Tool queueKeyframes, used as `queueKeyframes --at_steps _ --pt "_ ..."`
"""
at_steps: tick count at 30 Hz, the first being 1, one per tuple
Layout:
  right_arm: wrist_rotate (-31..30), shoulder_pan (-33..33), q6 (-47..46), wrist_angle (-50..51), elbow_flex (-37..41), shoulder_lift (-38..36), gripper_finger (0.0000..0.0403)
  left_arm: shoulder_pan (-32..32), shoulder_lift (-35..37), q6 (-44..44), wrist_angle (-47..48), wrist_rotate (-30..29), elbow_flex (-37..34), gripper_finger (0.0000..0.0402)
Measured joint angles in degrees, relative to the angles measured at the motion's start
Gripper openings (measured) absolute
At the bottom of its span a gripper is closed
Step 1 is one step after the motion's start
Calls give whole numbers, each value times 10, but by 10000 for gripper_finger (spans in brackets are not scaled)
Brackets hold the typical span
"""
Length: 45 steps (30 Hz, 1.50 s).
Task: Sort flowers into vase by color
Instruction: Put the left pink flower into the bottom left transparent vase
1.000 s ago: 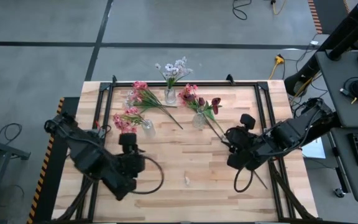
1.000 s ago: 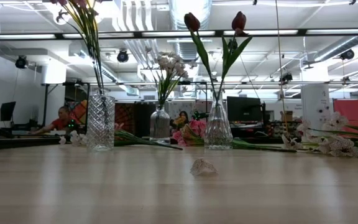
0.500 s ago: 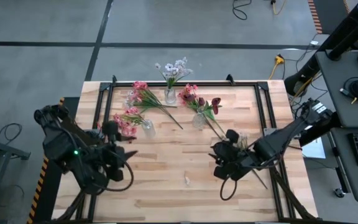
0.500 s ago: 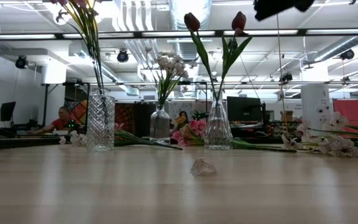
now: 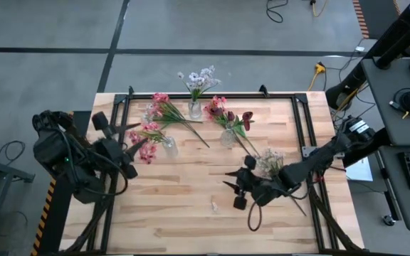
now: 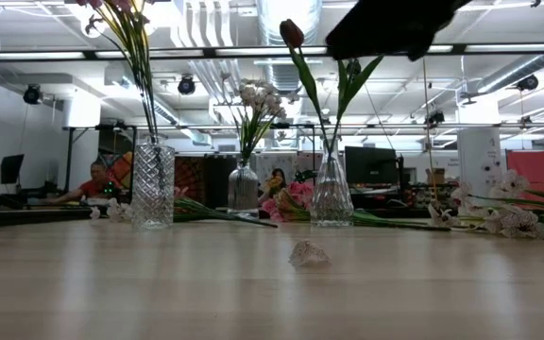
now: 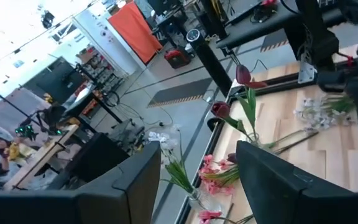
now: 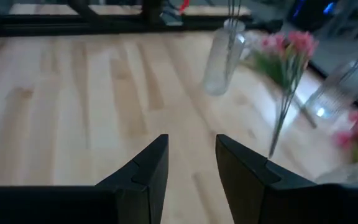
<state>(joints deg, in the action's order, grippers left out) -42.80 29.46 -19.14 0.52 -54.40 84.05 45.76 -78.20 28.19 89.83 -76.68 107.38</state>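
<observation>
Right gripper (image 5: 232, 189) hovering mid-table, fingers apart, empty. Left gripper (image 5: 128, 141) by pink flowers (image 5: 145, 136), fingers apart too. White-lilac flowers (image 5: 269, 161) lying flat beside tulip vase (image 5: 228, 136).

Wooden slatted table (image 5: 191, 213) with black frame rails along its edges. Three clear glass vases stand on it: one at upper centre (image 5: 194, 110), one left of centre (image 5: 169, 147), one just right of centre (image 5: 228, 137). Pink flowers (image 5: 164, 107) lie flat between the upper-centre and left vases. A white-blossom stem (image 5: 267, 161) lies at right of centre. A small pale scrap (image 5: 214, 207) rests on the bare boards at lower centre
</observation>
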Motion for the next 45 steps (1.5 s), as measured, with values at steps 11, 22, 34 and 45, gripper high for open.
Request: queueKeyframes --at_steps 11,22,34,45 --pt "-11 -97 80 -18 -86 147 120 0 33 57 -3 0 -142 192" --pt "-86 -140 20 -102 -117 252 104 0 65 155 -8 -3 -246 192" --pt "-127 -136 -127 -109 -98 313 68 0 62 161 -18 -3 -247 192" --pt "-135 -171 -201 -193 -119 367 70 0 61 159 -18 18 -247 192"
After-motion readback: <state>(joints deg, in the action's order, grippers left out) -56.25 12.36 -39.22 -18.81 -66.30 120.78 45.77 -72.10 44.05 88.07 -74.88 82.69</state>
